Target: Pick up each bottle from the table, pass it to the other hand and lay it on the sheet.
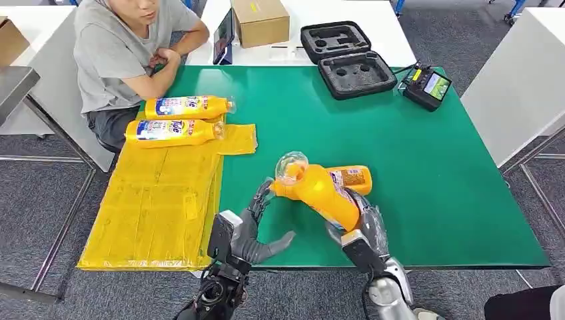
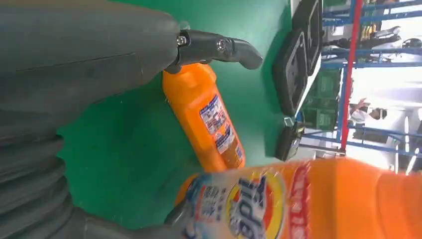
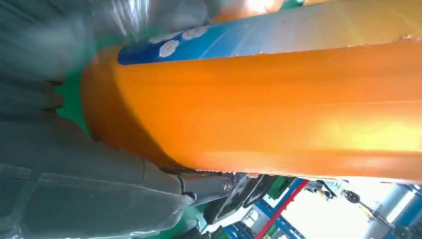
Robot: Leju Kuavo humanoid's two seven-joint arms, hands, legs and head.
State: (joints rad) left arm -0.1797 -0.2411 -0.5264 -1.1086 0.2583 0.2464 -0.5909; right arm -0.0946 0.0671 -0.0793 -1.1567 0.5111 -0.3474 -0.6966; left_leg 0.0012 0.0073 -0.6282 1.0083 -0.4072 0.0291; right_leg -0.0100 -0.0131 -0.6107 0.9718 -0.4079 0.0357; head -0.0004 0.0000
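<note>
Above the table's near edge, the right hand (image 1: 363, 223) grips an orange bottle (image 1: 320, 190) by its base. Judged rigid, smooth and slippery; the spread, empty left hand (image 1: 256, 230) should take its narrower neck.

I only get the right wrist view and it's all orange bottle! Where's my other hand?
Observer: In the head view the left hand is right by the cap end of the held bottle, fingers spread. I can't tell if it's touching. The right hand grips the base end.
Operator: Are any bottles on the sheet?
Observer: Two bottles lie side by side at the far end of the yellow sheet. I can't tell if the farther one is fully on it.
Operator: Any more to pick up?
Observer: One, a spare bottle, lies on the green table just behind the held one.
</note>
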